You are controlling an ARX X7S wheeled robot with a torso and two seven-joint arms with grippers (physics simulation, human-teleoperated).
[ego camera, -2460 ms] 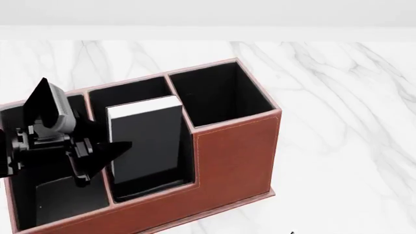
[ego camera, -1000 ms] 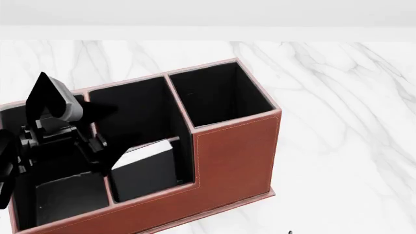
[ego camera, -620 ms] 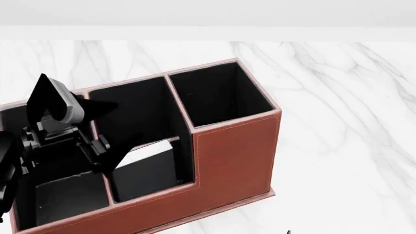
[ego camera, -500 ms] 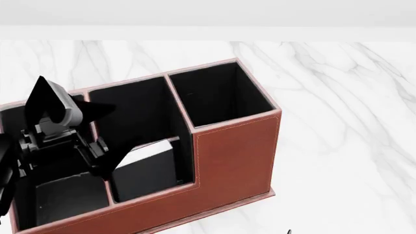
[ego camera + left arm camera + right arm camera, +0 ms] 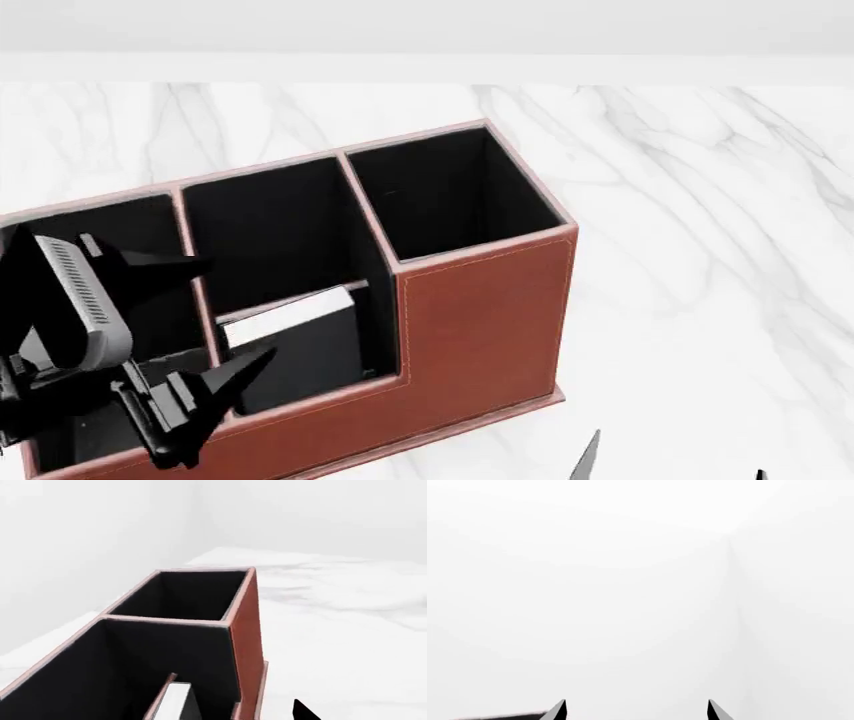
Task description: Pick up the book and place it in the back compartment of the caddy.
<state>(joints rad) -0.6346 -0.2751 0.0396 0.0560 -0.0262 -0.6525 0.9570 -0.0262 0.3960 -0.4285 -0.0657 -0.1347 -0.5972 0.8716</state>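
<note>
Risk of a snag: my left gripper (image 5: pixel 200 330), fingers spread and empty, hangs beside the thick black white-edged book (image 5: pixel 296 345) resting in the reddish-brown leather-look caddy (image 5: pixel 481 310), where one careless sweep could tip it.

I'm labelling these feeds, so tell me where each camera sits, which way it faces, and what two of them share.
Head view: on the robot's head, looking down at the caddy, the book and the left gripper.
Left wrist view: near the left gripper, facing along the caddy; one fingertip shows.
Right wrist view: faces blank white; two fingertips show.
Head and left wrist share caddy and book.
</note>
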